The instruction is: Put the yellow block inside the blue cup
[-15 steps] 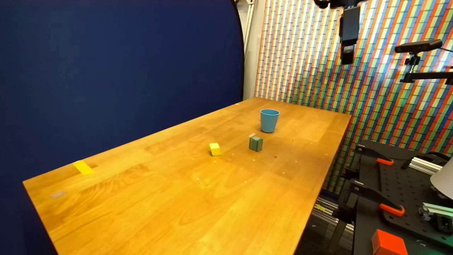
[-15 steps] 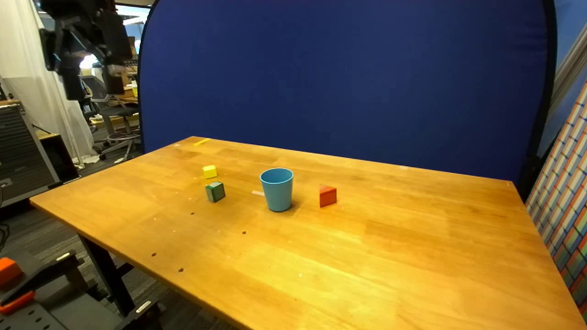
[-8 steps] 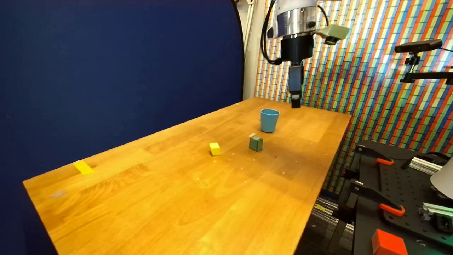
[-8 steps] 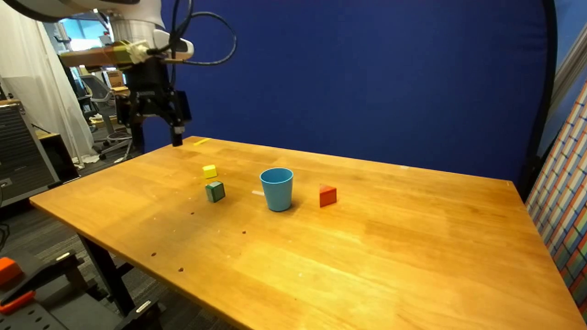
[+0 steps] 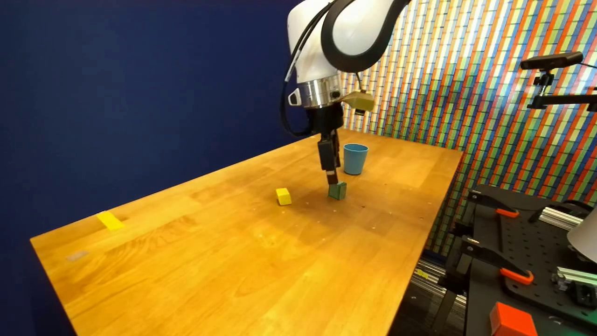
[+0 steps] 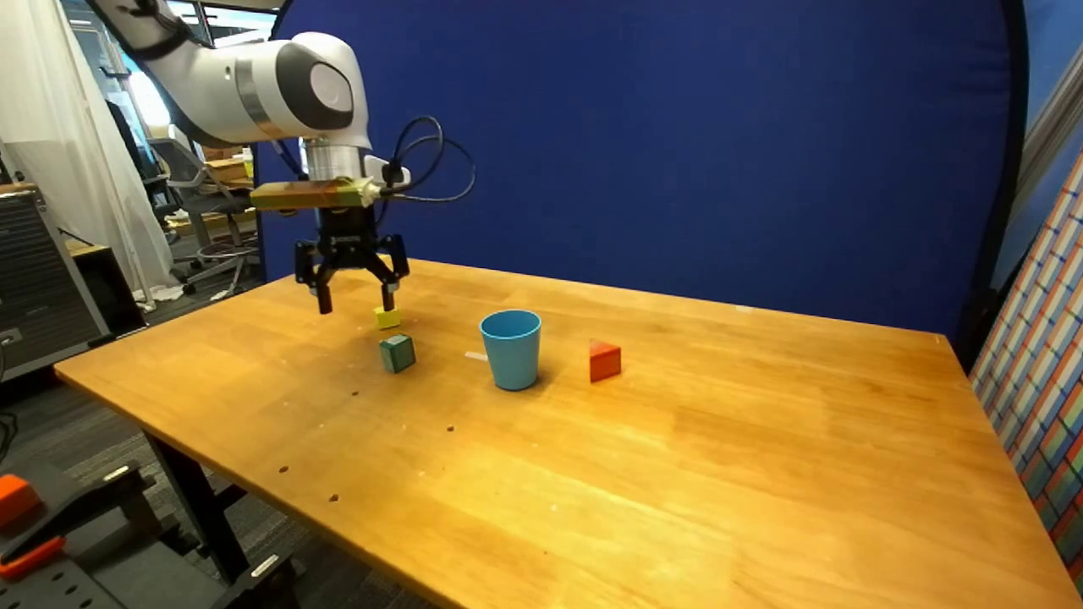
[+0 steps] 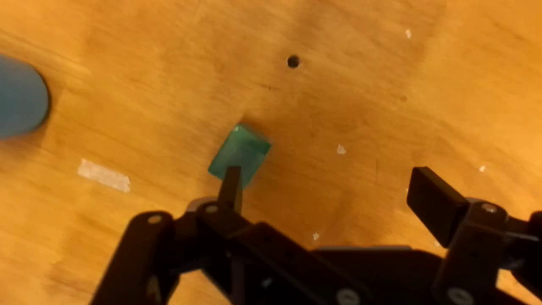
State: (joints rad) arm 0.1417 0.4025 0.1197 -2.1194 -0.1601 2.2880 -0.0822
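Note:
The small yellow block (image 5: 283, 196) sits on the wooden table in both exterior views; its top is partly covered by a finger in an exterior view (image 6: 387, 321). It is out of the wrist view. The light-blue cup (image 6: 511, 351) stands upright in both exterior views (image 5: 355, 159); its side shows at the left edge of the wrist view (image 7: 21, 99). My gripper (image 6: 356, 308) is open and empty, fingers pointing down, above the table near the yellow block and the green block. In the wrist view the fingers (image 7: 326, 178) are wide apart with bare wood between them.
A green block (image 7: 241, 148) lies below one finger in the wrist view, between the yellow block and cup. A red block (image 6: 604, 362) sits beyond the cup. Flat yellow tape (image 5: 110, 220) is at the table's edge. A black cart (image 5: 522, 242) with clamps stands beside the table.
The arm has come in from high above and lowered my open gripper toward the table near the yellow and green blocks. The blocks and cup have not moved.

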